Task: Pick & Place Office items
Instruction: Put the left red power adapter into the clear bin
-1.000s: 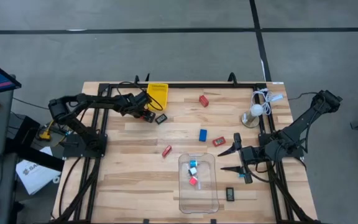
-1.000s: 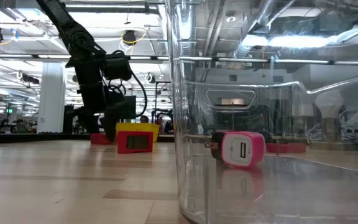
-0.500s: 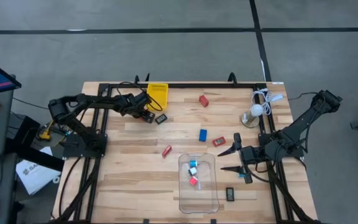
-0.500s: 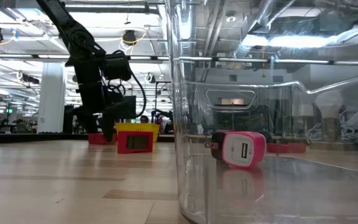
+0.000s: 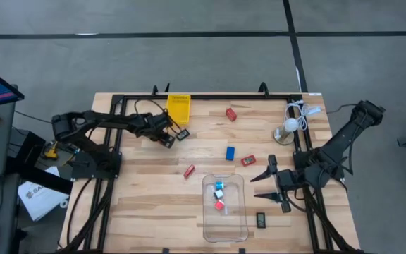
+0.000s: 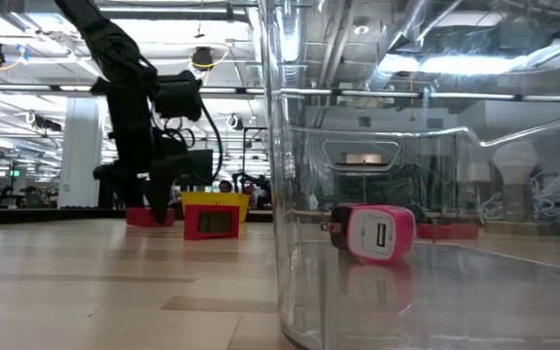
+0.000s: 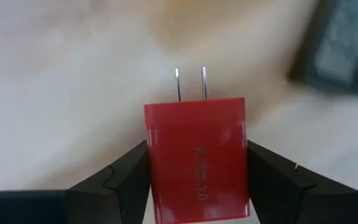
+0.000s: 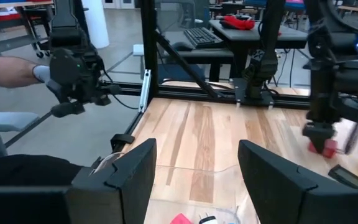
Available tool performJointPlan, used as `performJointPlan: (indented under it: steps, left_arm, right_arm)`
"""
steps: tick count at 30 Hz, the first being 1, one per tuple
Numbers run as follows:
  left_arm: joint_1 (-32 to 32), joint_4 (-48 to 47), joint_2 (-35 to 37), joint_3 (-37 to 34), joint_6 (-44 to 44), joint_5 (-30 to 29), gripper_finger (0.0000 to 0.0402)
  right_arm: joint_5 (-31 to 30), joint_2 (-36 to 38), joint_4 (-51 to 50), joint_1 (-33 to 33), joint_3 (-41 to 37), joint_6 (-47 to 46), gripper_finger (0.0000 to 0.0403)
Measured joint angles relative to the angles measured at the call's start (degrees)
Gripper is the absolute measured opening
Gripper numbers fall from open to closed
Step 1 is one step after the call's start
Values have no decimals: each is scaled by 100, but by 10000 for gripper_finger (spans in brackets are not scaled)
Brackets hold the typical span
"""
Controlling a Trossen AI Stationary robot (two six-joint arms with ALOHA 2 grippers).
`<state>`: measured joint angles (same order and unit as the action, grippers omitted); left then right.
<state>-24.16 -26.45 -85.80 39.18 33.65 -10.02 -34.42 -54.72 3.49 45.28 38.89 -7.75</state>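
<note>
Where the high view looks down, the left gripper (image 5: 166,136) sits at ten o'clock, the right gripper (image 5: 268,185) at four, its jaws apart. Left wrist view: fingers clamp a red charger (image 7: 196,158).

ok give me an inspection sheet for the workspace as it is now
surface: wooden table, black frame rails.
job's things: red charger in the left claw; red pieces, blue block, black rectangles on the wood; a few in the clear bin.
clutter: yellow tray, white lamp.
grippers: left claw shut on charger; right claw open, empty.
cables: coiled cable by lamp.
surroundings: grey floor, person's hand.
</note>
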Motion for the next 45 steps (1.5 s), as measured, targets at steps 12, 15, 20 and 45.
performJointPlan:
  steps: [12,15,20,45]
  left_arm:
    - [1177,-36,1651,-686,940,-178,213]
    - [1513,-2,1919,-746,1039,-181,213]
    - [2053,142,2145,-799,1081,-238,213]
    - [4871,2616,2158,-796,1054,-1634,213]
  right_arm:
    - [-465,-2,38,313,-2,-87,221]
    - [-465,-2,41,308,-2,-87,221]
    - [-465,-2,55,299,-2,-83,221]
    - [-465,-2,42,304,-2,-81,221]
